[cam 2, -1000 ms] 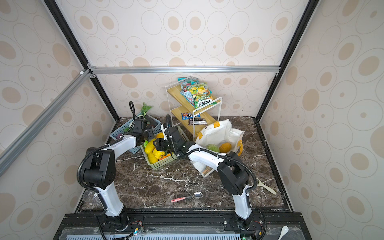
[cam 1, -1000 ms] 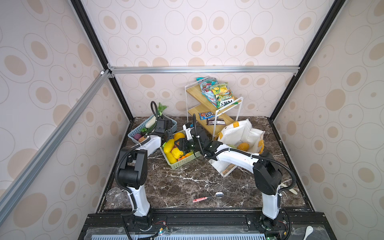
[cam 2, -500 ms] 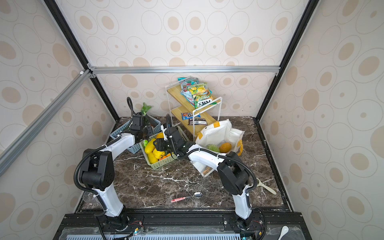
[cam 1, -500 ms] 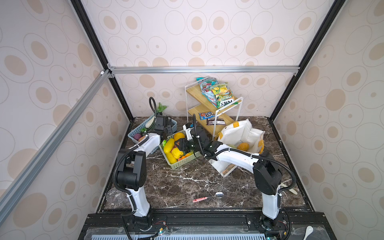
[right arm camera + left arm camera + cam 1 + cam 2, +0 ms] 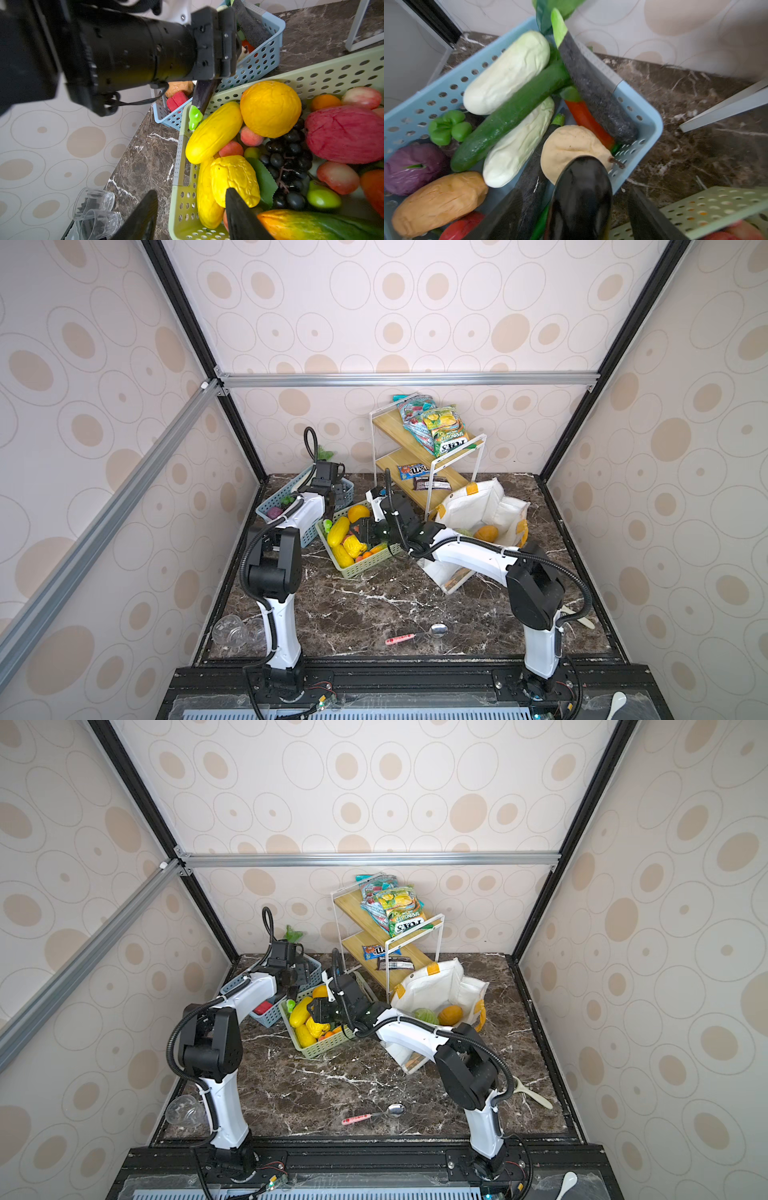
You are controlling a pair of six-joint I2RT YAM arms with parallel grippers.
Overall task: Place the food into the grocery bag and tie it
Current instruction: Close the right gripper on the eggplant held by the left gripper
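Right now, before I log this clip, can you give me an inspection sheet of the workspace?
Surface: dark marble table, no spills seen.
Job's things: white grocery bag open, cabbage and orange piece inside; more food in green basket and blue basket.
Clutter: pink-handled spoon, clear cups, snack rack.
Grippers: left gripper open about a glossy eggplant, gap at one finger; right gripper open, empty, straddling the green basket's wall.
Cables: black hoses along both arms, no snag seen.
Surroundings: dotted walls, aluminium frame.

On counter [image 5: 374,605]: vegetable basket [image 5: 308,533] back-left, fruit basket [image 5: 361,566] just right of it, grocery bag [image 5: 473,506] further right (two food pieces [image 5: 486,533] inside), rack [image 5: 390,423] behind, spoon [image 5: 415,635] near front.
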